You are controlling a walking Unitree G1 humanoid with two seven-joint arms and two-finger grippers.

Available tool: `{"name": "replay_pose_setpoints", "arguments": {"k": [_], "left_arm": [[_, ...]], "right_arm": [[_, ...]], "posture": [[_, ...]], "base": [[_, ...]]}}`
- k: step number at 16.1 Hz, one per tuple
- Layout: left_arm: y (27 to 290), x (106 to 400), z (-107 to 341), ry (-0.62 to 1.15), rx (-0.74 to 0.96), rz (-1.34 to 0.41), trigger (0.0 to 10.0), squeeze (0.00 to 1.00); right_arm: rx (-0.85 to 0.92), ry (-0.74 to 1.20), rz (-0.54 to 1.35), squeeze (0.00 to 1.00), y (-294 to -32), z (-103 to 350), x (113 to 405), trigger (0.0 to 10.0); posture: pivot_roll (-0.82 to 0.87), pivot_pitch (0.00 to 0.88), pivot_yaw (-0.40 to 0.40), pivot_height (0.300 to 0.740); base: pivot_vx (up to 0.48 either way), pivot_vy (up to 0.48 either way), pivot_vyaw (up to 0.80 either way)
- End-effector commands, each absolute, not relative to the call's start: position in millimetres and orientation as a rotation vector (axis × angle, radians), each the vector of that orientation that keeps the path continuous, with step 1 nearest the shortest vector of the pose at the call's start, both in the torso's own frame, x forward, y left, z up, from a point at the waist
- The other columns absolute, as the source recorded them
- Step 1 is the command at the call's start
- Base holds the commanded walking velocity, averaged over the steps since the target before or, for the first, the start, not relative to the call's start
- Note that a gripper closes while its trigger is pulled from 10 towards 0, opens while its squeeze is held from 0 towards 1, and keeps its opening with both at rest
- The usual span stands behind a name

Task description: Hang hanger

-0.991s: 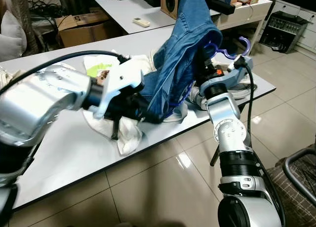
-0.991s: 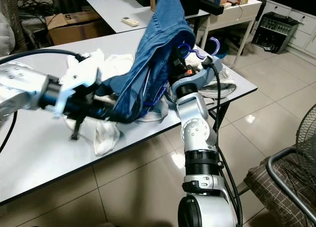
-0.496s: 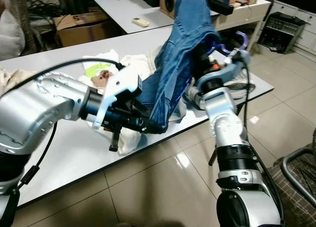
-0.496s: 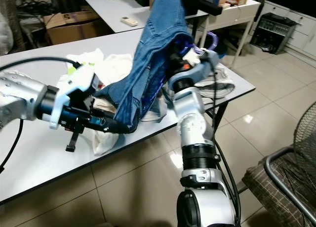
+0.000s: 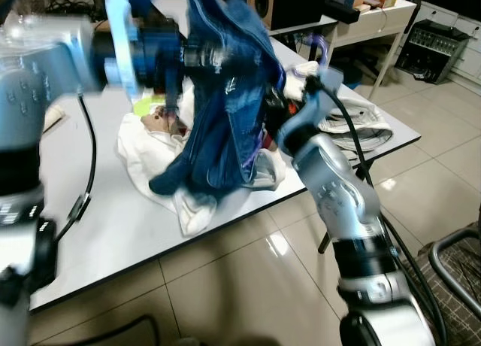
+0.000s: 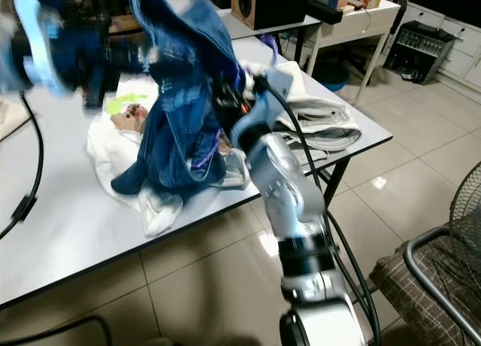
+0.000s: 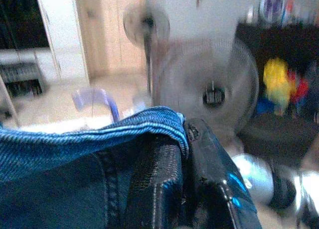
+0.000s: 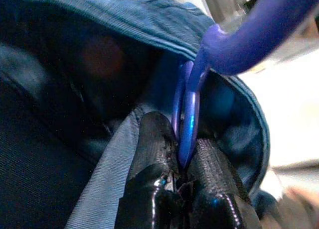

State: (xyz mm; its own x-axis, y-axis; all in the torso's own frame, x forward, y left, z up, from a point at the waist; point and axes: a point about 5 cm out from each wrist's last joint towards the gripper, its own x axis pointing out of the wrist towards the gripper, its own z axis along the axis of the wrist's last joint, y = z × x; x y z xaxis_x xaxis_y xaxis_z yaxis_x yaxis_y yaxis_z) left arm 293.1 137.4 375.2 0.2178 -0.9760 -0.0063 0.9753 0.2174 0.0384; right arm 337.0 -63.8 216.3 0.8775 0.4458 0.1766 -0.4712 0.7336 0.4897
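Observation:
Blue denim jeans (image 5: 225, 98) hang bunched above the white table (image 5: 113, 218), blurred by motion. My left gripper (image 5: 184, 53) is raised high at the left and shut on the jeans' hem; its black fingers (image 7: 159, 184) pinch the denim edge (image 7: 75, 139). My right gripper (image 8: 182, 144) reaches in under the cloth from the right and is shut on a purple hanger (image 8: 187, 114), most of which is buried in the jeans. The hanger's hook (image 5: 323, 49) pokes out past the denim.
White clothes (image 5: 146, 154) lie heaped on the table under the jeans, and a grey-white garment (image 5: 353, 124) lies near its right end. Behind stand a second table with a speaker (image 5: 259, 0). A chair (image 5: 451, 263) stands on the tiled floor at right.
My left arm has swung up from table height to high at the left, lifting the jeans' hem. The right gripper with the hanger has shifted left, deeper under the cloth.

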Motion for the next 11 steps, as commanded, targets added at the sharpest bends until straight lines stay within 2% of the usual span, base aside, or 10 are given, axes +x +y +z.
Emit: {"name": "replay_pose_setpoints", "arguments": {"k": [1, 2, 3, 4, 6, 9, 11], "left_arm": [[141, 287, 405, -0.168, 0.027, -1.329, 0.0, 0.00], [142, 293, 415, -0.204, -0.015, -1.269, 0.9, 0.00], [146, 301, 428, -0.249, -0.097, -1.193, 1.2, 0.00], [150, 308, 438, -0.273, -0.169, -1.132, 0.0, 0.00], [152, 310, 436, -0.241, -0.113, -1.092, 0.0, 0.00], [146, 307, 389, -0.074, 0.106, -1.079, 0.0, 0.00], [143, 304, 360, -0.002, 0.178, -1.042, 0.0, 0.00]], "right_arm": [[0.528, 0.036, 0.498, 0.00, -63, 206, 334, 10.0], [0.534, 0.089, 0.528, 0.00, -64, 202, 329, 10.0], [0.518, 0.143, 0.579, 0.00, -63, 198, 322, 10.0], [0.467, 0.147, 0.583, 0.00, -66, 195, 317, 10.0], [0.524, 0.106, 0.541, 0.00, -73, 200, 317, 10.0], [0.702, 0.021, 0.500, 0.00, -87, 215, 317, 10.0], [0.698, 0.045, 0.555, 0.00, -91, 213, 305, 10.0]], "posture": [[0.01, 0.000, 0.037, 0.740], [0.01, 0.000, 0.037, 0.740], [0.01, 0.000, 0.037, 0.740], [0.01, 0.000, 0.045, 0.740], [0.02, 0.000, 0.045, 0.740], [0.02, 0.000, 0.049, 0.740], [0.01, 0.000, 0.049, 0.740]], "base": [[0.000, 0.000, 0.00], [0.000, 0.000, 0.00], [0.000, 0.000, 0.00], [0.000, 0.000, 0.00], [0.000, 0.000, 0.00], [0.000, 0.000, 0.00], [0.000, 0.000, 0.00]]}}
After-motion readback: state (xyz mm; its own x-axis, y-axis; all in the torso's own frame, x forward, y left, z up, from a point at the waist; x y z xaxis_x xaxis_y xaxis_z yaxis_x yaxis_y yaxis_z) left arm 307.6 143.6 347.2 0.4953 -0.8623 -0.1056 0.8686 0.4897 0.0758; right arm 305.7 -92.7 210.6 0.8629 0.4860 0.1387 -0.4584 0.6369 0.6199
